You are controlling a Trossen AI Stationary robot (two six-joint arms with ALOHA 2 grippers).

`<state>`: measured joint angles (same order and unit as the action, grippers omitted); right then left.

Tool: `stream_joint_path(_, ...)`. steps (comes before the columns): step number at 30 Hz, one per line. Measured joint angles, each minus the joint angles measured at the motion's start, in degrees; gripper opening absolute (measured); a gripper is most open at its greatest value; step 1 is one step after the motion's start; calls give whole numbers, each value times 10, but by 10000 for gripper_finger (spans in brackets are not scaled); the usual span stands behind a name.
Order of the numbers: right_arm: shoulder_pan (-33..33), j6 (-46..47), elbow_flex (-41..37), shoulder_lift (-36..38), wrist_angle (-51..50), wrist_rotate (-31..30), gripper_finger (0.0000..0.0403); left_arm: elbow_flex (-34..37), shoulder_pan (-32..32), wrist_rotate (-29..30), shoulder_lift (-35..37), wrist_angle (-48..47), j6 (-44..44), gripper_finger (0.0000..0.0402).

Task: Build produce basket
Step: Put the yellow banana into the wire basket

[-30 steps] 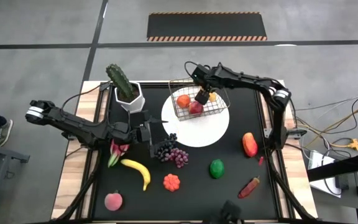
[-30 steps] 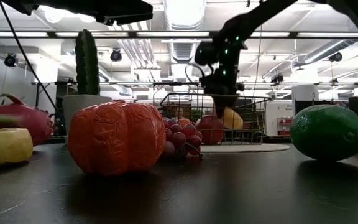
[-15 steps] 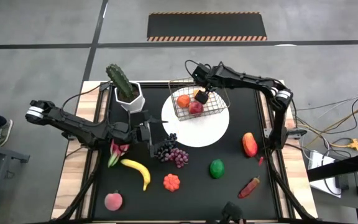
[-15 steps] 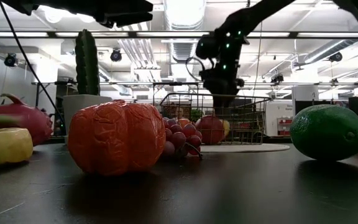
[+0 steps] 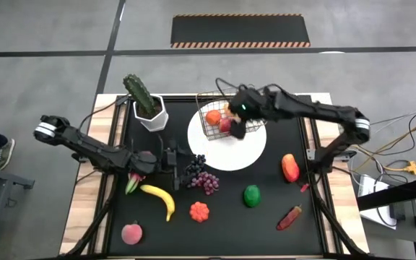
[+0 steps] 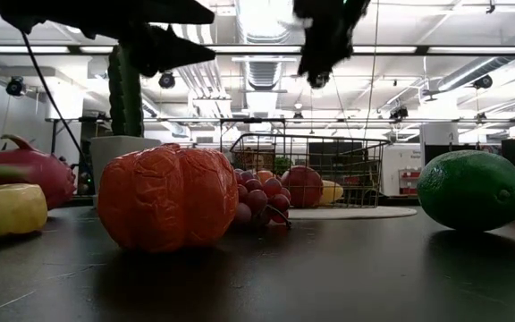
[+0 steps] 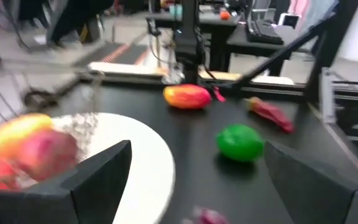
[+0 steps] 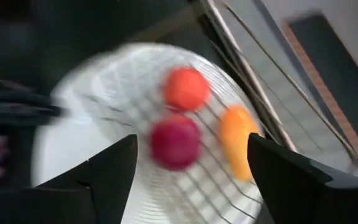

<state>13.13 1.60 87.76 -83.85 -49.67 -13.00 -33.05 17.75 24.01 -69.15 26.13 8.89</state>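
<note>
- the basket (image 5: 226, 119) sits on the white plate (image 5: 248, 155) just above centre frame in the high view, with three pieces in it: an orange one, a red apple, a yellow one.
- right gripper (image 5: 238, 131) hangs over the basket's right edge, fingers spread, nothing between them; the right wrist view looks straight down onto those three fruits (image 8: 178, 143).
- left gripper (image 5: 173, 159) is raised at centre-left, jaws wide apart and empty, nose pointing at the purple grapes (image 5: 202, 179) just beside it.
- the rest of the produce lies loose on the black mat: banana (image 5: 161, 198), small pumpkin (image 5: 199, 211), peach (image 5: 131, 234), green piece (image 5: 251, 195), red-orange piece (image 5: 289, 167), chilli (image 5: 289, 217).
- my read: a drop-off looks done on the right, and the grapes are next for the left.
- that calls for easing forward and down, closing on the bunch, then lifting up to the basket.
</note>
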Motion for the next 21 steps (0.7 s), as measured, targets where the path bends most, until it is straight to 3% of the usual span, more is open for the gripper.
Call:
stream_joint_path(6,-133,3,-110,87,141,-3,269,-10,35,0,-43,-3,73,348)
stream_joint_path(9,-188,-10,-174,121,223,-3,263,-24,54,0,-47,-56,89,348)
stream_joint_path(14,-248,-46,-261,160,325,-5,256,-95,78,-14,-35,-282,155,348)
stream_joint_path(21,-269,-75,-351,183,427,-5,251,-190,89,-99,-53,-596,206,348)
